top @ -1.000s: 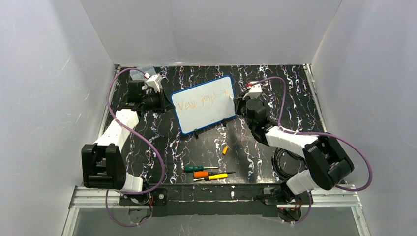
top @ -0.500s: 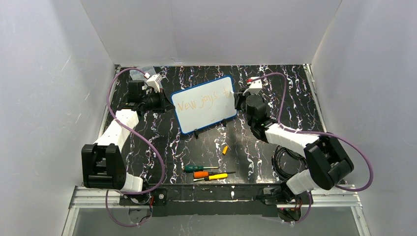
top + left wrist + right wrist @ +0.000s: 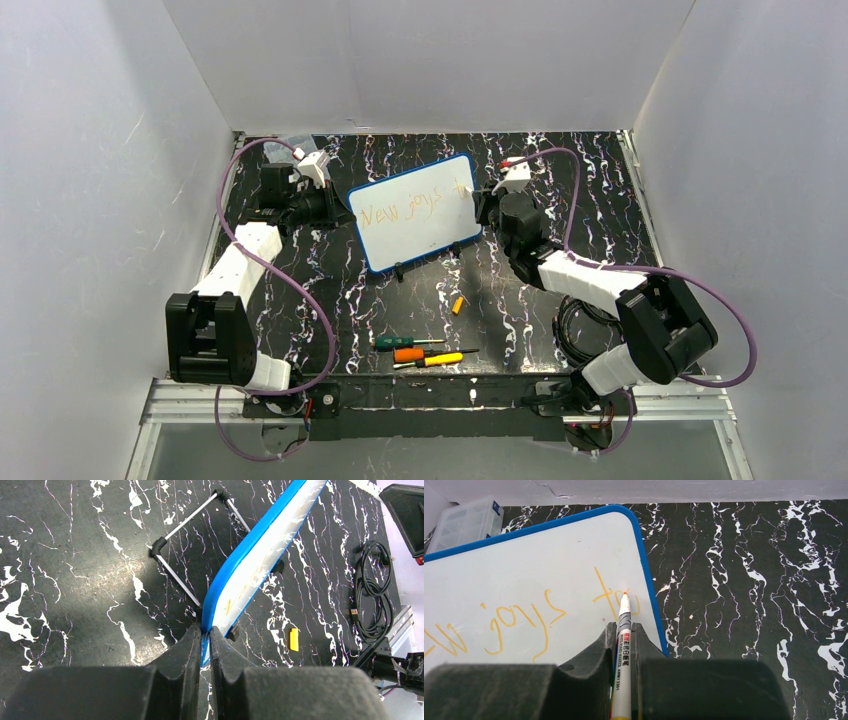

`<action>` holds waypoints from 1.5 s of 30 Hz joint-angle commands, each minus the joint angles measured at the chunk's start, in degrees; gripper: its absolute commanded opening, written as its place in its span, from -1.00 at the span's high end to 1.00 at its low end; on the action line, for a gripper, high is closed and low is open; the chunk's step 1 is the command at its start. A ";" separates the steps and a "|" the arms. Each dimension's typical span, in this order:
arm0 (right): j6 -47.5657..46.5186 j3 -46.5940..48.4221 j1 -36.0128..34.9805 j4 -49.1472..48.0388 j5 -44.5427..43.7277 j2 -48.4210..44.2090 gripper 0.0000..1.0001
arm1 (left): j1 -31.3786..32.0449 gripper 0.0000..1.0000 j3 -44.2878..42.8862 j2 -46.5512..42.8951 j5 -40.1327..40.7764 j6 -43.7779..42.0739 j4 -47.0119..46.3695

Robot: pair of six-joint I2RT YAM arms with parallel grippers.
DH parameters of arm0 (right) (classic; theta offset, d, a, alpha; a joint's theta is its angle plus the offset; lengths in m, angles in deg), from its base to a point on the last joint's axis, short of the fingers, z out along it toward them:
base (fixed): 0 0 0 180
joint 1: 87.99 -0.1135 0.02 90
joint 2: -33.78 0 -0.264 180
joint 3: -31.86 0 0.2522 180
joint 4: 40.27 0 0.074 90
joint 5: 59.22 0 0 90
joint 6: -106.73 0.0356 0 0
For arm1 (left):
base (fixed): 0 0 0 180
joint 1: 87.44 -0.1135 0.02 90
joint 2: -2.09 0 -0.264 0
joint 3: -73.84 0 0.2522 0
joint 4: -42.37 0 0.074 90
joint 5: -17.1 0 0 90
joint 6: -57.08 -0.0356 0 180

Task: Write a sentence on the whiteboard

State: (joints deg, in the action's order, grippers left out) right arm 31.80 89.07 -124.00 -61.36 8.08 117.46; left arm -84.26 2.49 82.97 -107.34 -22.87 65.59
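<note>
The whiteboard [image 3: 420, 225] with its blue frame stands tilted at mid-table. The sentence [image 3: 412, 208] is one orange line reading "New joys t". My left gripper [image 3: 338, 212] is shut on the board's left edge; in the left wrist view the fingers [image 3: 192, 645] pinch the blue frame [image 3: 235, 565], seen edge-on. My right gripper [image 3: 482, 205] is shut on a white marker [image 3: 623, 645]. The marker's orange tip touches the board [image 3: 524, 565] at the partly drawn "o" after the "t" [image 3: 600, 592], near the right frame edge.
A clear compartment box [image 3: 466, 522] sits behind the board at the far left. A yellow cap [image 3: 457, 304] and three screwdrivers [image 3: 420, 352] lie in front of the board. A black cable coil [image 3: 580, 325] lies by the right arm. White walls enclose the table.
The right gripper with the marker has shifted slightly toward the far side, and a stroke of the "o" has appeared after the "t". The left arm and the board have not moved.
</note>
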 commanded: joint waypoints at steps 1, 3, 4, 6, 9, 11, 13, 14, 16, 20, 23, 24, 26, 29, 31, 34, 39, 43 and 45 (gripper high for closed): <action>0.58 0.39 -0.05 -2.59 0.55 0.15 0.97 | 0.07 1.00 0.16 -3.24 -0.39 -0.37 -0.49; 0.62 0.50 -0.11 -2.57 0.61 0.21 0.97 | 0.07 1.00 0.11 -3.24 -0.38 -0.29 -0.41; 0.70 0.50 -0.16 -2.59 0.71 0.17 0.97 | 0.07 1.00 0.21 -3.40 -0.43 -0.36 -0.47; 0.75 0.57 -0.24 -2.59 0.87 0.17 0.97 | 0.07 1.00 0.30 -3.54 -0.38 -0.26 -0.55; 0.75 0.59 -0.35 -2.44 0.61 0.25 0.97 | 0.07 1.00 0.31 -3.75 -0.38 -0.22 -0.58; 0.68 0.76 -0.35 -1.96 -0.10 0.19 0.97 | 0.08 1.00 0.35 -3.72 -0.43 -0.21 -0.49; 0.60 0.62 -0.38 -1.72 -0.47 -0.42 0.97 | 0.08 1.00 0.44 -3.77 -0.43 -0.17 -0.51; 0.46 0.41 -0.38 -1.70 -0.51 -1.05 0.97 | 0.09 1.00 0.52 -3.72 -0.38 -0.14 -0.60; -0.10 0.08 -0.38 -1.24 -0.82 -2.41 0.97 | 0.09 1.00 0.70 -3.72 -0.46 0.20 -0.91; -1.74 -0.23 -0.38 1.48 -1.06 -5.70 0.97 | 0.08 1.00 0.70 -3.48 -0.60 0.32 -0.86; -2.59 -0.78 -0.38 3.65 -0.44 -8.18 0.97 | 0.12 1.00 0.85 -3.49 -0.72 0.46 -1.01; -2.64 -1.14 -0.38 4.43 -0.30 -9.13 0.97 | 0.08 1.00 0.81 -3.50 -0.73 0.53 -1.02; -2.84 -1.69 -0.38 5.74 0.57 -10.77 0.97 | 0.07 1.00 0.91 -3.58 -0.76 0.53 -1.04; -3.20 -1.82 -0.33 8.16 3.99 -12.60 0.97 | 0.07 1.00 0.89 -3.57 -0.76 0.63 -1.02; -2.52 -1.78 -0.37 9.44 8.27 -13.20 0.97 | 0.07 1.00 0.93 -3.66 -0.79 0.67 -1.08; -0.76 -2.24 -0.44 8.83 15.53 -12.85 0.97 | 0.07 1.00 0.89 -3.70 -0.70 0.69 -1.10; 1.35 -2.09 -0.96 7.18 20.14 -9.33 0.97 | 0.10 1.00 0.74 -3.63 -0.49 0.43 -0.89; 2.22 -1.47 -1.45 5.64 21.20 -6.01 0.97 | 0.12 1.00 0.72 -3.88 -0.24 0.19 -0.62; 2.25 -0.91 -2.02 5.56 21.25 -4.42 0.97 | 0.07 1.00 0.67 -3.79 -0.21 0.16 -0.64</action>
State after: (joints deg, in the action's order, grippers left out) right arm 33.07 86.99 -125.15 -52.49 26.92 110.99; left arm -84.23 3.04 82.42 -107.20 -22.41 65.21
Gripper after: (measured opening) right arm 0.178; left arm 0.082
